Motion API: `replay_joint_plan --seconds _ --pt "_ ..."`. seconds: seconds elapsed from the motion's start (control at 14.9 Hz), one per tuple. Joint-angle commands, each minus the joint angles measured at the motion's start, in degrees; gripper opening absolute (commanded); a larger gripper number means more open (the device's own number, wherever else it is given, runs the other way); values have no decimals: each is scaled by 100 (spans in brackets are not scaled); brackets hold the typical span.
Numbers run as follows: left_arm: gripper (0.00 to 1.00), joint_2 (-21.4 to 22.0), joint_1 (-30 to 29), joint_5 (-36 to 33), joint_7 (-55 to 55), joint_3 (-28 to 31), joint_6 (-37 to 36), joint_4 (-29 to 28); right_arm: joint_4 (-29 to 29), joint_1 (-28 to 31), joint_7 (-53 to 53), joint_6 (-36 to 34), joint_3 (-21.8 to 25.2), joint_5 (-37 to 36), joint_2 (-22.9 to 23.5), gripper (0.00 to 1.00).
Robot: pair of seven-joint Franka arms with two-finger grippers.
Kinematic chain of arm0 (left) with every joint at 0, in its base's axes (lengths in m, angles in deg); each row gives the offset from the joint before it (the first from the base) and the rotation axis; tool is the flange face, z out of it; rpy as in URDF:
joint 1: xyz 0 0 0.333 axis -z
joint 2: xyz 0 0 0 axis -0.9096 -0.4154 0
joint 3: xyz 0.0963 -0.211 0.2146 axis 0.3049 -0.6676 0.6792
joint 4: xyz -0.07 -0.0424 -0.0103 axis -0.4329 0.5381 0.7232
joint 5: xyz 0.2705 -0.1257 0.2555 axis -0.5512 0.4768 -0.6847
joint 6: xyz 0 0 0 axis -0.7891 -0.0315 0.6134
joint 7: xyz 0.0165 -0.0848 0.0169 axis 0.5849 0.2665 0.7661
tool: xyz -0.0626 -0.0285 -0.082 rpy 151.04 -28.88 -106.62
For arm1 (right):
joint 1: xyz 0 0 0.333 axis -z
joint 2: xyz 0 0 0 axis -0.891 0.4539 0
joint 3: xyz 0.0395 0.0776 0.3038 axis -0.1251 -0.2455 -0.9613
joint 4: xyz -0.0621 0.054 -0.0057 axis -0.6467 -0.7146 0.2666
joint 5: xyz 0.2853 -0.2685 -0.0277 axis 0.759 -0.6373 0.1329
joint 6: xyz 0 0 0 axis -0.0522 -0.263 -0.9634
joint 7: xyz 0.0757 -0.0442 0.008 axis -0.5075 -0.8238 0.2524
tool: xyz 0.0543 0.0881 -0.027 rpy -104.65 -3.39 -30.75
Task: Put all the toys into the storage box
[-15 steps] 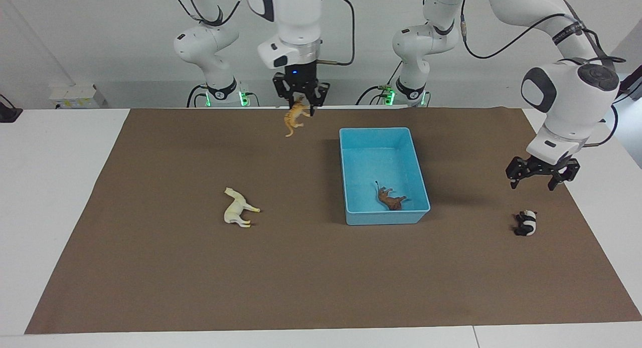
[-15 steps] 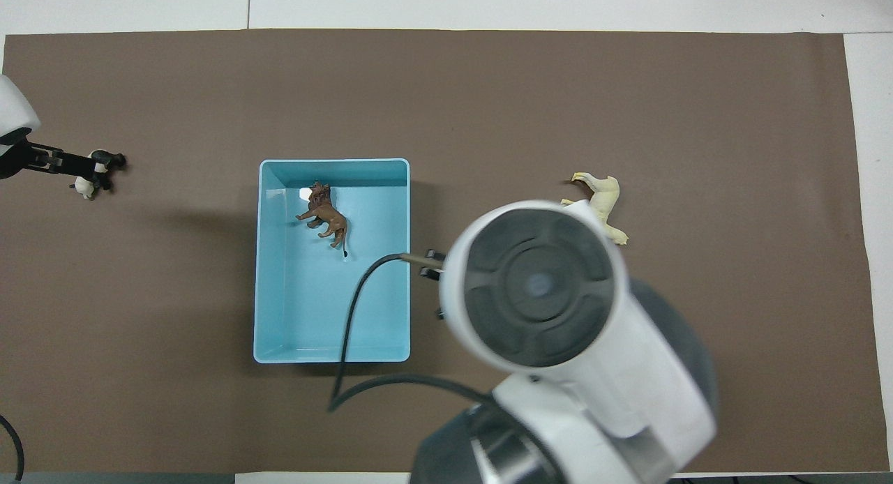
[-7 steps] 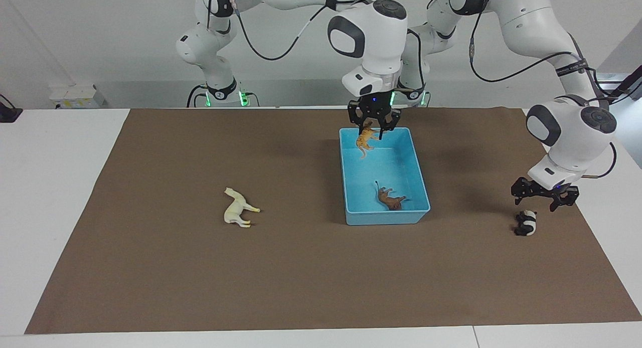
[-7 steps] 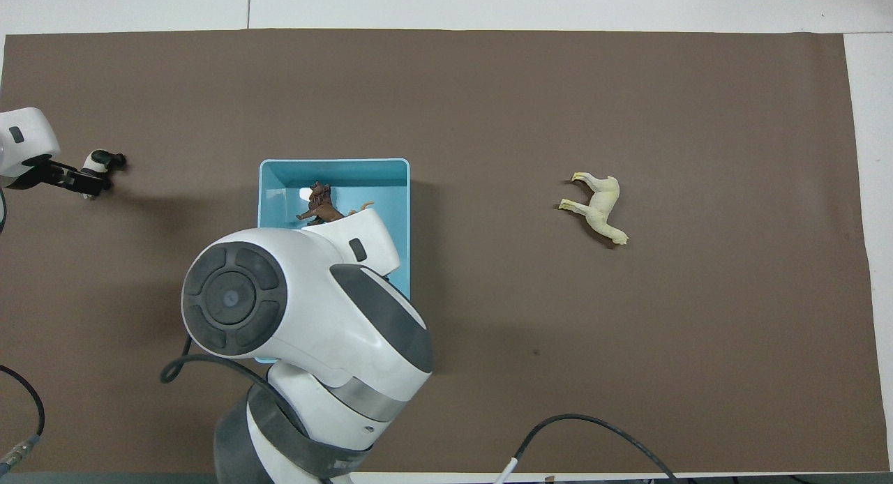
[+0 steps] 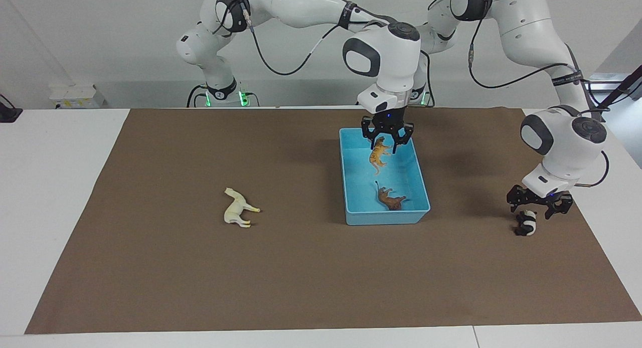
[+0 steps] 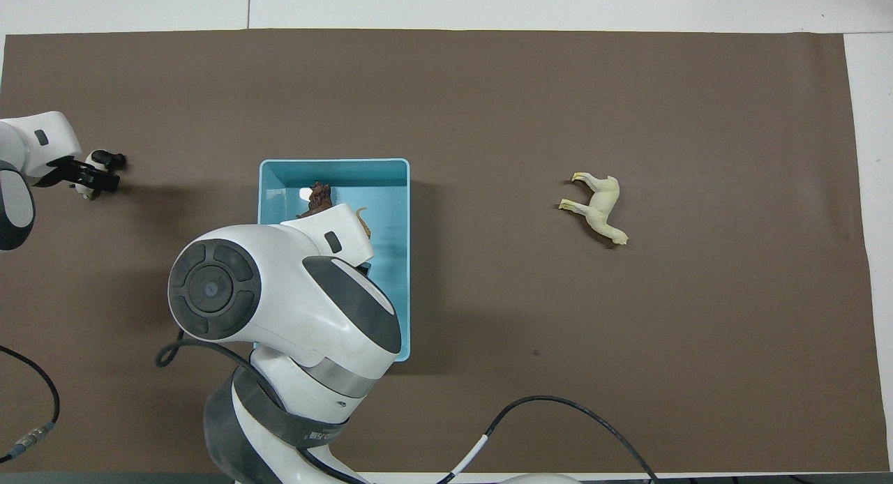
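My right gripper reaches across and is opening, letting go of the orange tiger inside the light blue storage box, above its floor at the end nearer the robots. The brown lion lies in the box's farther end. In the overhead view the right arm covers most of the box; the lion's head and the tiger's tail show. My left gripper is open, low over the panda at the left arm's end. The cream horse lies on its side toward the right arm's end.
A brown mat covers the table, with white table edge around it. The horse and the panda lie on the mat outside the box. A cable trails from the right arm near the robots' edge.
My right gripper has carried the tiger from the mat's robot-side edge over to the box and lowered it inside. My left gripper has come down onto the panda.
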Motion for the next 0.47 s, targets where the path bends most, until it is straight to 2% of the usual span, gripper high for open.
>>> replay_joint_plan --seconds 0.0,0.13,0.2,0.4 --pt "100 -200 4 -6 -32 11 310 41 -128 53 -45 -467 16 57 -46 100" --pt "100 -262 -31 -15 -32 20 442 41 -110 149 -28 -870 68 92 -326 100" --pt "100 -306 -31 -15 -32 20 478 41 -67 420 42 -1134 69 83 -493 100" --pt "100 -359 -31 -15 -32 11 627 6 607 1193 700 -1637 95 -4 -1161 100"
